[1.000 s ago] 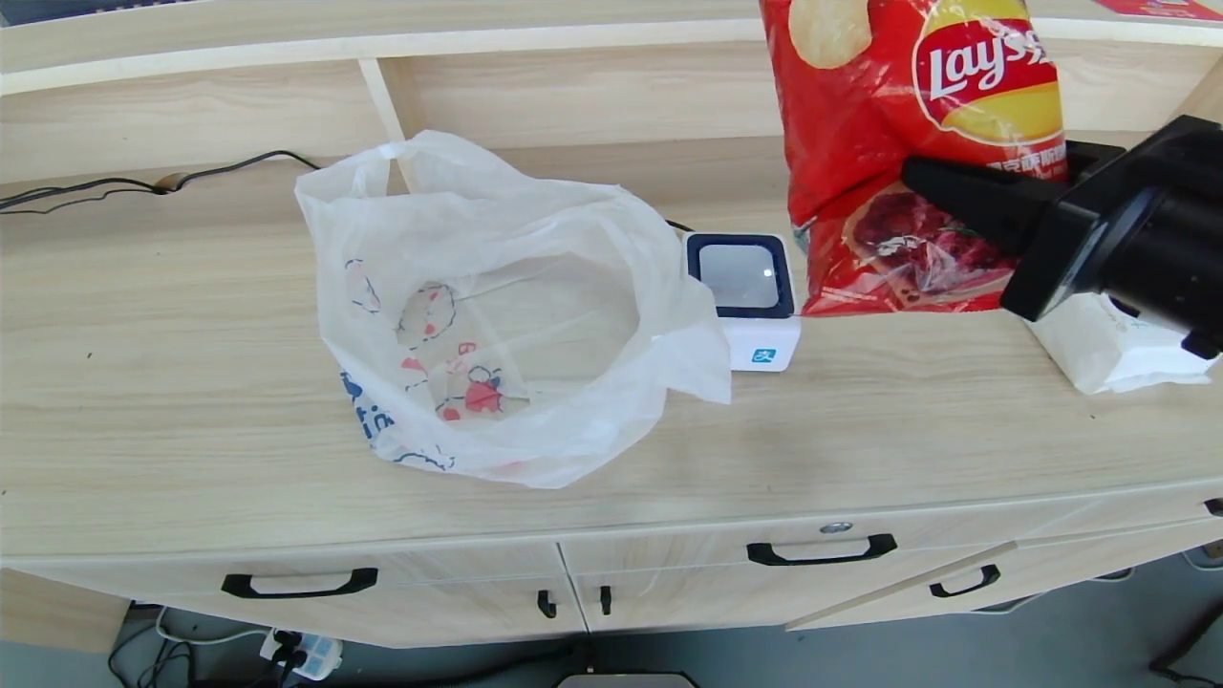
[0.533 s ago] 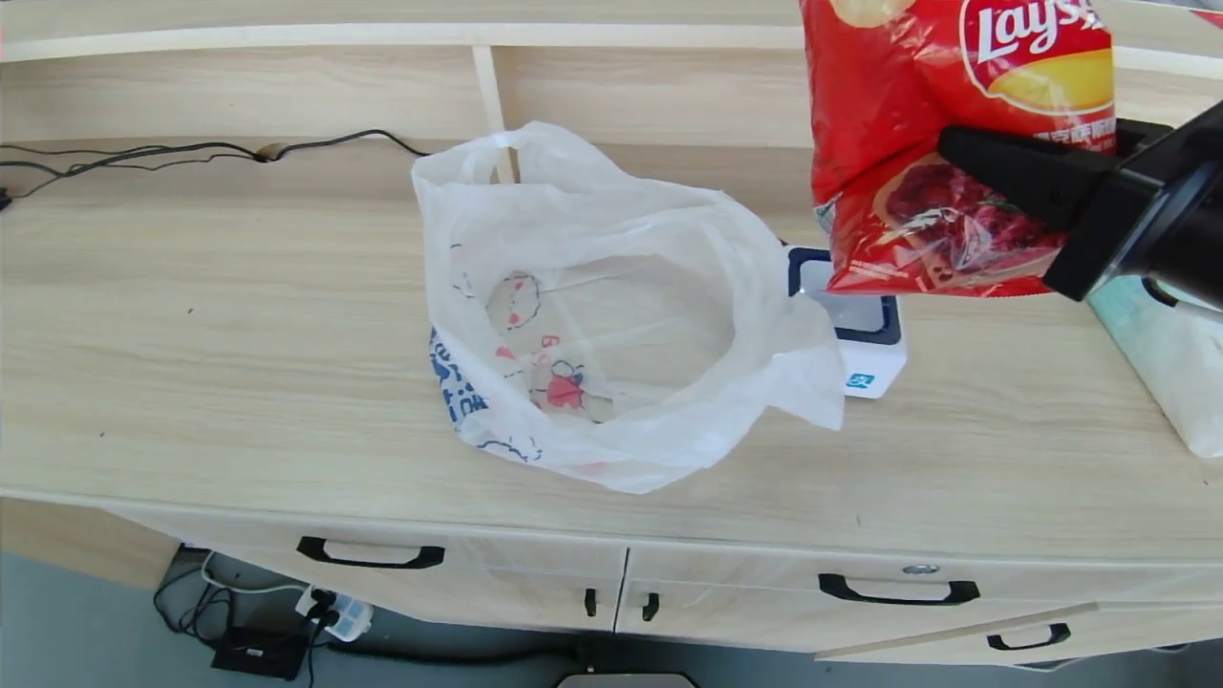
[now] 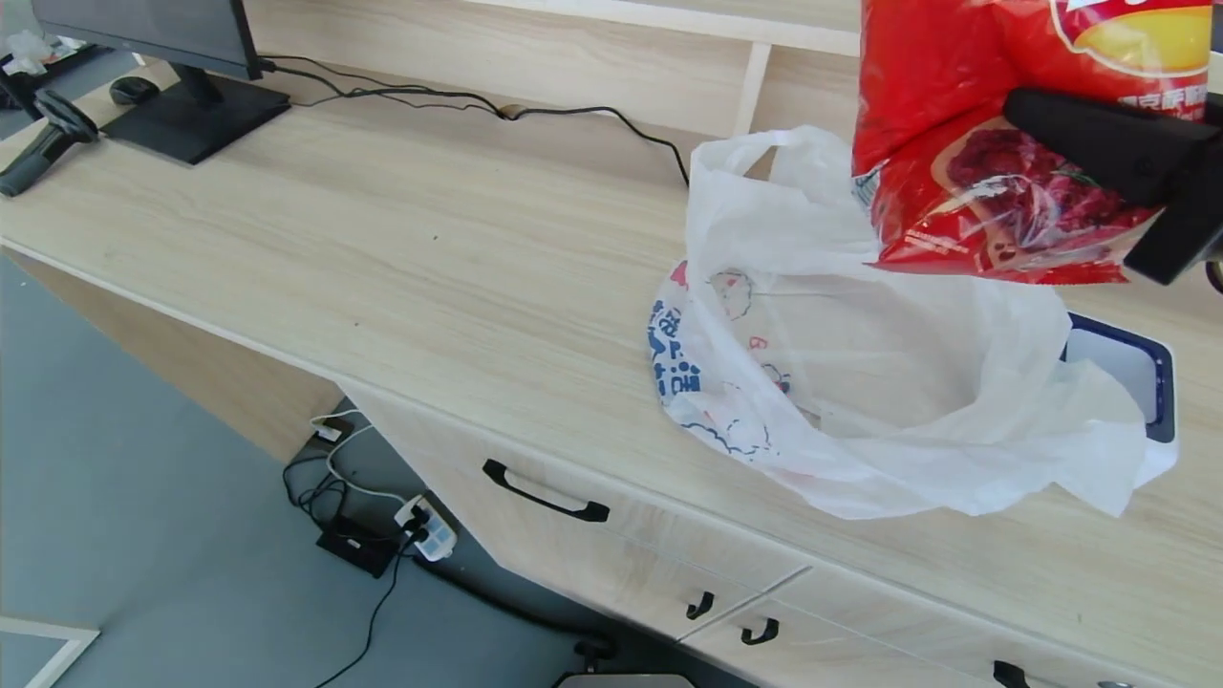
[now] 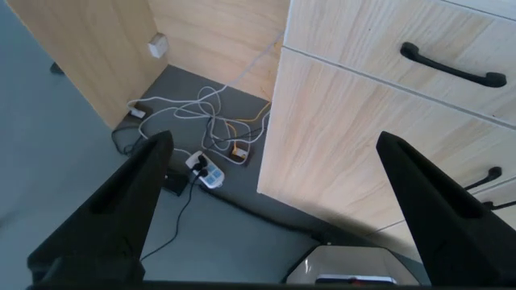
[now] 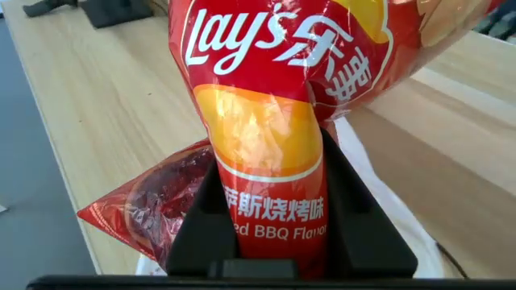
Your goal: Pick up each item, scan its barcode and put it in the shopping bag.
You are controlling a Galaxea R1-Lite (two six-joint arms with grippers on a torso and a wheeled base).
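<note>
Pale wood-grain counter (image 3: 382,248) runs across the head view, with drawers below its front edge.

At the view's right, the right gripper (image 3: 1051,124) is clamped on a red chip bag (image 3: 955,143). In the right wrist view the gripper (image 5: 274,213) has one black finger (image 5: 201,209) on each side of the chip bag (image 5: 266,80), pinching it across its lower half so that the foil creases between them. The bag stands roughly upright and is held in the air, clear of the counter. Its bottom seam hangs over the far rim of the white shopping bag (image 3: 860,401).

The shopping bag sits on the counter with its mouth wide open. Just beside it, partly covered by its plastic, is the blue-rimmed scanner (image 3: 1142,373).

The left gripper (image 4: 274,217) hangs low in front of the drawers with its fingers spread wide, grasping nothing. Below it a power strip (image 4: 201,171) and loose cables lie on the grey floor.

At the counter's far left end stand a monitor (image 3: 143,29) and a mouse (image 3: 132,89), well apart from the bags.
</note>
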